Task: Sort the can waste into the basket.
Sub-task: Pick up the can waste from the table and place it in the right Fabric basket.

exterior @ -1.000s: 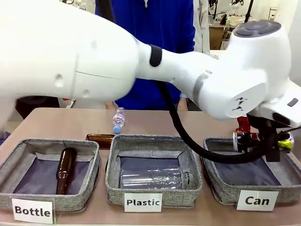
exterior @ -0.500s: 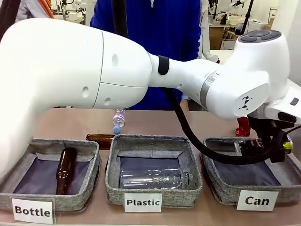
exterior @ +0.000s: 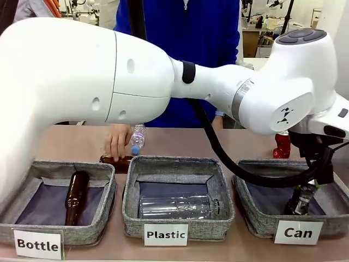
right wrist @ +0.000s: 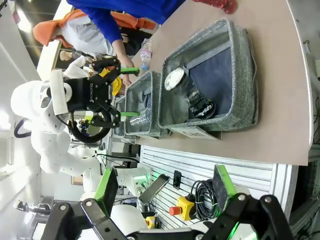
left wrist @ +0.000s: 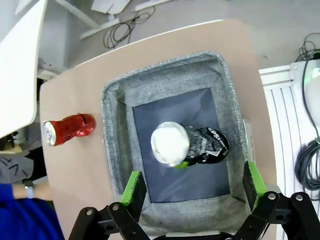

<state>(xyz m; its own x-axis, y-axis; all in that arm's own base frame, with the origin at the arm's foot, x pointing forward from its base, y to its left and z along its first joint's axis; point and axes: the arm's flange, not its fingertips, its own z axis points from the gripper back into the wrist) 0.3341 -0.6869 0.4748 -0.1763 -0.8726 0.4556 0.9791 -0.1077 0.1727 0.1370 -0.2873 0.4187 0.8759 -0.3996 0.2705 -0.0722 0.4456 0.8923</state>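
The black can [exterior: 299, 200] with yellow-green marks leans inside the Can basket [exterior: 256, 219] at the table's right. In the left wrist view the same black can [left wrist: 192, 146] rests on the dark lining of the basket [left wrist: 111, 150], silver end up. My left gripper [exterior: 318, 170] hangs open just above it, its green pads [left wrist: 133, 187] spread wide and apart from the can. The red can [exterior: 282, 146] lies on the table behind the basket, also seen as the red can [left wrist: 68, 131]. My right gripper [right wrist: 166, 185] is open with nothing in it, off to the side of the basket [right wrist: 246, 65].
A Plastic basket [exterior: 133, 213] holds a clear bottle. The Bottle basket [exterior: 103, 191] holds a brown bottle. A person's hand [exterior: 117, 141] rests on another brown bottle [exterior: 112, 160] behind them, next to a small plastic bottle [exterior: 137, 137]. My left arm spans the table.
My left gripper opened and let go of the black can, which dropped into the Can basket. The person's hand reached in to the brown bottle on the table.
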